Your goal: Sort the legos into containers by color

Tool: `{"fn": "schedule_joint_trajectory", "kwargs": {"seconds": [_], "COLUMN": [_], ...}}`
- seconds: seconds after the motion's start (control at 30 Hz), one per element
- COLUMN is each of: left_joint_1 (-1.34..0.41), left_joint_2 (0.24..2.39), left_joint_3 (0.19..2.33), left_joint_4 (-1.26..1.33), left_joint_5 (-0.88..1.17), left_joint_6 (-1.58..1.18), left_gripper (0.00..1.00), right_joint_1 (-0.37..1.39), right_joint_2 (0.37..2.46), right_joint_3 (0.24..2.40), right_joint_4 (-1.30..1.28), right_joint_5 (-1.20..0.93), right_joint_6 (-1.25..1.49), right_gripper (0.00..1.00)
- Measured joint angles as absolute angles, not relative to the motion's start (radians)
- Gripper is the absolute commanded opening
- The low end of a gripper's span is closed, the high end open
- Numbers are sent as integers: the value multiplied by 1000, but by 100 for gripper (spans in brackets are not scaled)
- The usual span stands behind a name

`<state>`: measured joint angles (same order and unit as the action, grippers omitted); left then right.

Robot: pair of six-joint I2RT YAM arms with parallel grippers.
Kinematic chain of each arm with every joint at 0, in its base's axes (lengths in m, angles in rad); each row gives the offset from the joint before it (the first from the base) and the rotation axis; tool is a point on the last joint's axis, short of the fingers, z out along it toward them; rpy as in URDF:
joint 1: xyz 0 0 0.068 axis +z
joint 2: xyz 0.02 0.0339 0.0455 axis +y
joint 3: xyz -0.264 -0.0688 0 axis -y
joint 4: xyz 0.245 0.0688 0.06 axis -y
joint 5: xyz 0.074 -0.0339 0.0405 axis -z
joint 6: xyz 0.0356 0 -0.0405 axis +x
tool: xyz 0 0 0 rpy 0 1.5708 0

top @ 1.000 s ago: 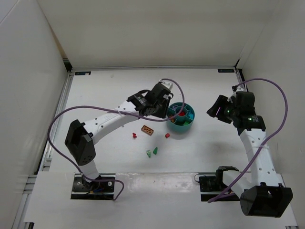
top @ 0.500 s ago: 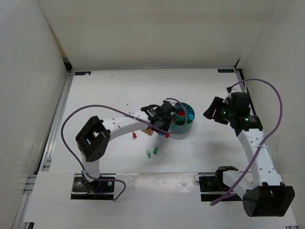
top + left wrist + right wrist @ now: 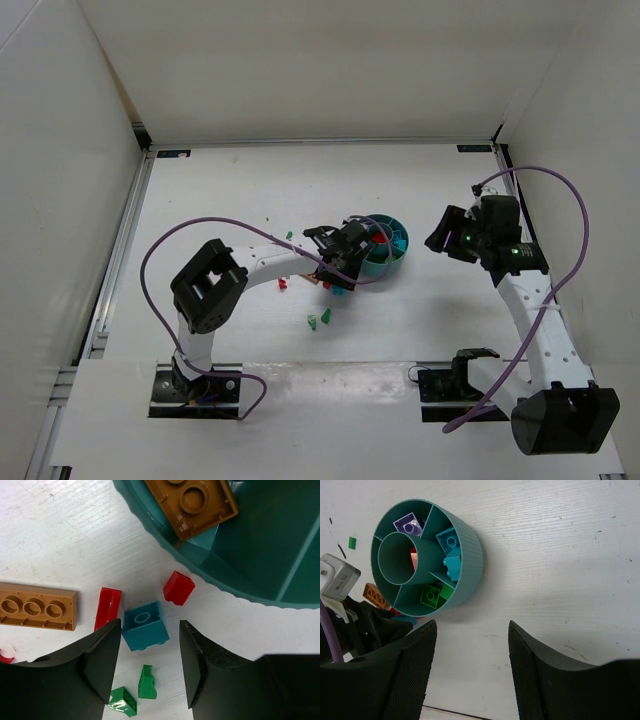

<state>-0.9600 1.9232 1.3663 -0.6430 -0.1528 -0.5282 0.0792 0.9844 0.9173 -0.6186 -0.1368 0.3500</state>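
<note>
teal brick [image 3: 145,626] lies untouched between the parted fingers of our left gripper [image 3: 150,627]; next we should close, then lift it to the bowl [image 3: 235,587]. our right gripper [image 3: 472,625] hangs wide, empty.

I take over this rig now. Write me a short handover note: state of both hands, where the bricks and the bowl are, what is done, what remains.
Hands: left hand open, low over the table, a finger on each side of a small teal plastic brick, not gripping; right hand open and empty, right of the round teal divided bowl.
Done: bowl holds a purple brick, teal bricks, green bricks and an orange brick.
Left: the teal brick, three red bricks, a long orange plate and small green pieces lie on the table beside the bowl.
</note>
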Motion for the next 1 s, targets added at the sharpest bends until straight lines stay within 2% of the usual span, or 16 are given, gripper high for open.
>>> {"fn": "schedule_joint_trajectory", "kwargs": {"seconds": [0.17,0.37,0.53,0.8,1.0], "left_joint_1": [-962,-965,-966,-966,-966], "left_joint_2": [1923,1924,1923,1871,1755], "left_joint_3": [1365,1364,1364,1426,1611], "left_joint_4": [-642,-643,-645,-758,-740], "left_joint_5": [-144,-139,-139,-179,-229], "left_joint_6": [-528,-531,-530,-491,-390], "left_gripper": [60,45,41,42,45], "right_joint_1": [81,81,79,65,17], "right_joint_2": [984,984,983,976,961], "right_joint_3": [917,917,917,917,917], "right_joint_4": [-619,-619,-619,-619,-618], "right_joint_5": [-134,-131,-130,-130,-143], "right_joint_6": [347,347,346,343,344], "right_gripper": [63,63,63,63,63]}}
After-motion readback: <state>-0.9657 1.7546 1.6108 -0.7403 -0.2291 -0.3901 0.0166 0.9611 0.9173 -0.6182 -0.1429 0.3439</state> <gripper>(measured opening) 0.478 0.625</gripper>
